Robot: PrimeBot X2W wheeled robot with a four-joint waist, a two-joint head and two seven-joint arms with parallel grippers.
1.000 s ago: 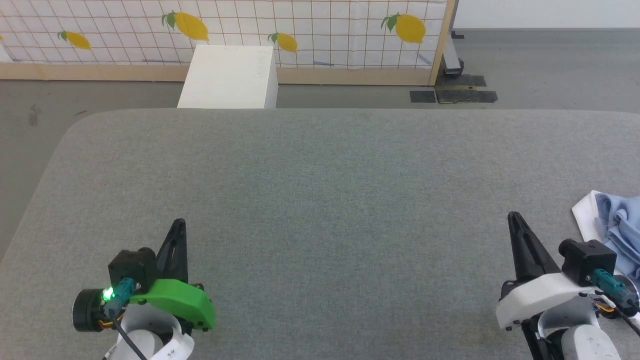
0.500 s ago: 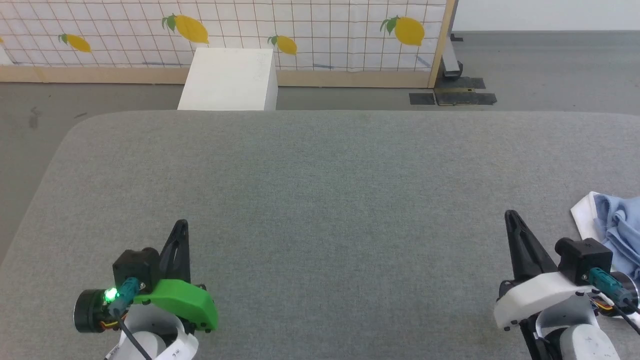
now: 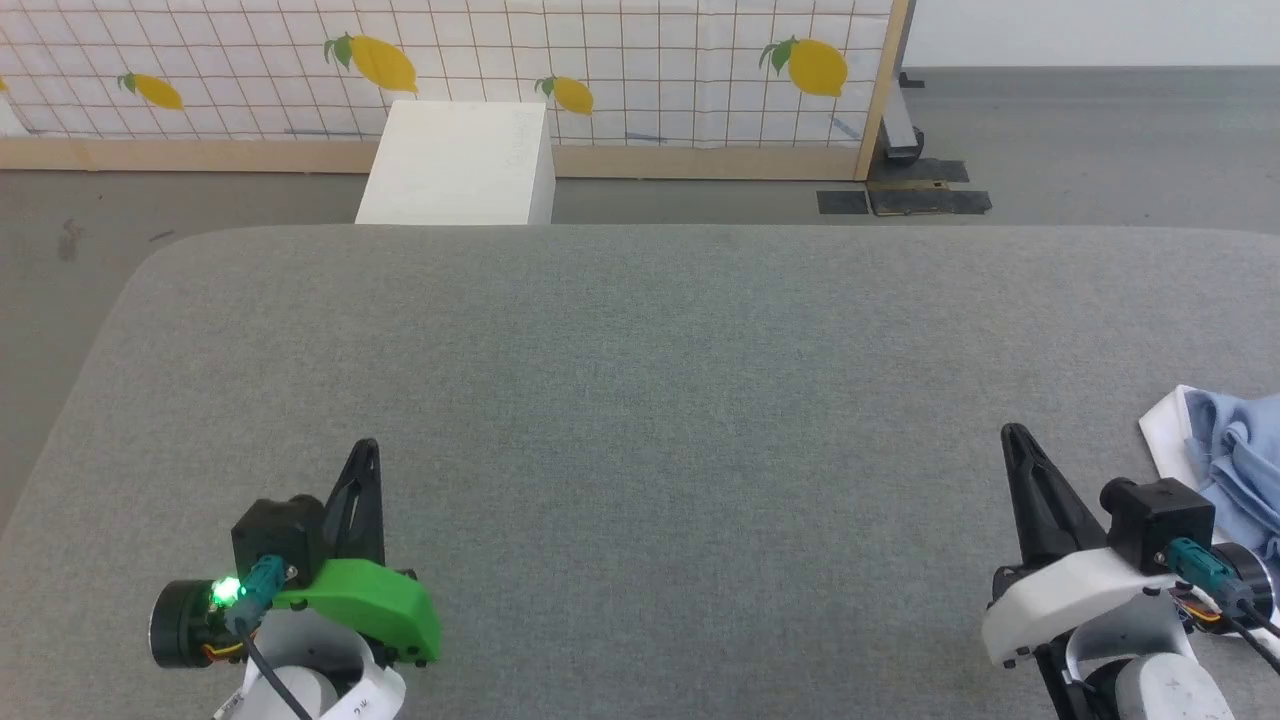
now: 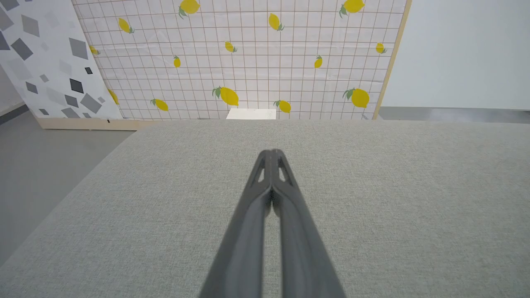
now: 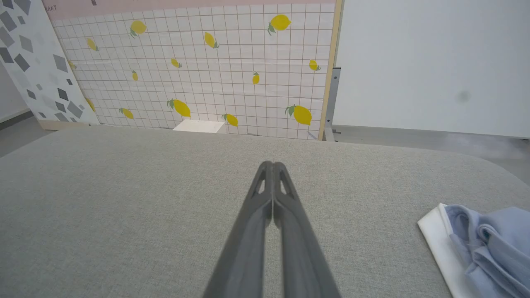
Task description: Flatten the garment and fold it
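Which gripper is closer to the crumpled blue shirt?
The white-shelled right gripper: the crumpled light blue T-shirt lies just beside it. The green-shelled left gripper is far across the grey fabric table.

We find the table (image 3: 640, 400) across the middle and lower part of the head view. Over it, the left gripper (image 3: 362, 450) sits at lower left and the right gripper (image 3: 1012, 435) at lower right, well apart. The garment (image 3: 1235, 455) lies on the table at the right edge, just beside the right gripper. Behind the table's far edge, left of centre, a box (image 3: 455, 165) stands on the floor (image 3: 1100, 130). Behind the box, a screen (image 3: 600, 50) spans the top. Mats (image 3: 905, 195) lie on the floor at upper right.
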